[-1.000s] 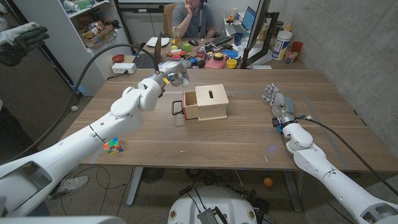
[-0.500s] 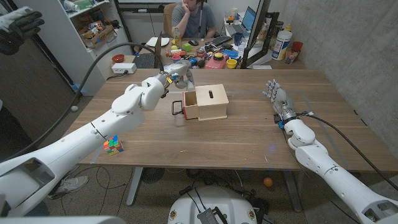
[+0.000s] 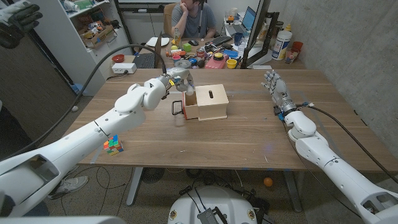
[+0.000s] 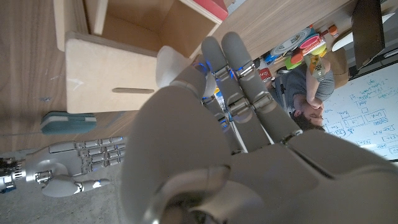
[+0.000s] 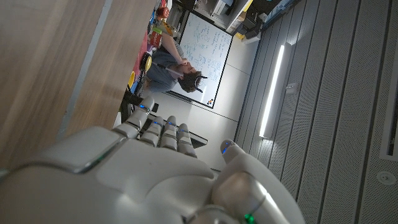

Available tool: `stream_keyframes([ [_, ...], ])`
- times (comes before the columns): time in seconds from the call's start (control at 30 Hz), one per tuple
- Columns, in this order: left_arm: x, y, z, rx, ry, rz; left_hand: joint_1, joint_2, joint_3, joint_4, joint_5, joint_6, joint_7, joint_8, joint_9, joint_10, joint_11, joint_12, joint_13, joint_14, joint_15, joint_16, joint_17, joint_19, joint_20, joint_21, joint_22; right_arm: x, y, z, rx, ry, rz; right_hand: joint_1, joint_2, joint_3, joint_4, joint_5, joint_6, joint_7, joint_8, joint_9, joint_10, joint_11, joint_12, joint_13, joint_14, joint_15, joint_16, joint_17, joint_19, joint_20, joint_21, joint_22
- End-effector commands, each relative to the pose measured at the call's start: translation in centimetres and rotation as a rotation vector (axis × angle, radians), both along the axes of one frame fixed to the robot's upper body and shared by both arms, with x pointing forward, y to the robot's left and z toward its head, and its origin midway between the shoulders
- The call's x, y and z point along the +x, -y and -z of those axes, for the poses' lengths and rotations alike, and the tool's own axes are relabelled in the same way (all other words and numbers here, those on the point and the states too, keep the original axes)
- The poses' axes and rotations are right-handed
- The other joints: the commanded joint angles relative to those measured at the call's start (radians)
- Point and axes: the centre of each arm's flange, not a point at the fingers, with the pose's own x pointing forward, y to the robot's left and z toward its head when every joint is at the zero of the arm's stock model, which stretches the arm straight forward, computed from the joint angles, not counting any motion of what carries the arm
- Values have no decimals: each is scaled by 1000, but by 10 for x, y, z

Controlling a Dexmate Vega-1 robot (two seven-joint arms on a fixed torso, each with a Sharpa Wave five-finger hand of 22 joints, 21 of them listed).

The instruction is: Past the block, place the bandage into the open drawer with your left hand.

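Observation:
My left hand [image 3: 176, 81] hovers just over the open drawer [image 3: 189, 103] of the wooden box [image 3: 212, 101]. In the left wrist view that hand [image 4: 224, 130] pinches a white rolled bandage [image 4: 169, 67] in its fingertips, above the drawer's hollow [image 4: 140, 22] and beside the box's slotted top [image 4: 106, 74]. The drawer sticks out toward my left and has a black handle [image 3: 176, 107]. The block, a multicoloured cube [image 3: 112, 145], lies near the table's front edge under my left forearm. My right hand [image 3: 274, 85] is raised at the right of the table, fingers apart, holding nothing.
Cluttered small objects [image 3: 208, 59] line the table's far edge behind the box. A person [image 3: 193, 17] sits beyond them at a desk. Bare tabletop [image 3: 249, 134] stretches between the box and my right arm.
My left hand has lowered the bandage a little toward the open drawer. My right hand has moved higher above the table.

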Motion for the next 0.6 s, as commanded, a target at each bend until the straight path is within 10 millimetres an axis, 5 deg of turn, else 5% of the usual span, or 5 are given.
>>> stream_keyframes([
  [0.03,28,10,9,44,-42,-30,-3,3,15,9,6,69,55,-1,2,123,-20,3,79,39,-40,-5,2,-4,-70,7,3,1,-6,-9,-18,20,-13,8,67,0,-2,2,5,-1,2,5,5,1,0,4,7,-1,0,0,7,-27,-2,2],
  [0.4,37,26,14,93,-45,-31,-7,3,17,12,5,63,45,-10,3,117,-26,-7,78,38,-40,-16,-2,-9,-68,12,2,-3,2,-7,-20,24,13,8,66,0,-3,3,7,2,2,5,8,4,1,4,9,0,0,-1,10,-24,-5,2],
  [0.53,39,31,13,142,-130,-47,-102,-22,18,55,2,-121,-24,-107,2,36,-36,-117,27,-89,-44,-170,-126,-80,-41,-13,-7,-4,5,-7,-20,25,17,8,66,0,-3,3,9,2,2,5,8,1,1,4,11,0,1,-1,10,-25,-7,2],
  [0.6,40,34,13,163,-154,-54,-179,-59,12,86,6,-210,-55,-156,4,-62,-12,-212,-4,-216,-34,-230,-191,-120,-30,-59,-14,-4,5,-7,-21,25,19,8,66,-1,-3,3,10,1,3,5,10,2,2,4,12,1,1,0,12,-25,-7,2],
])
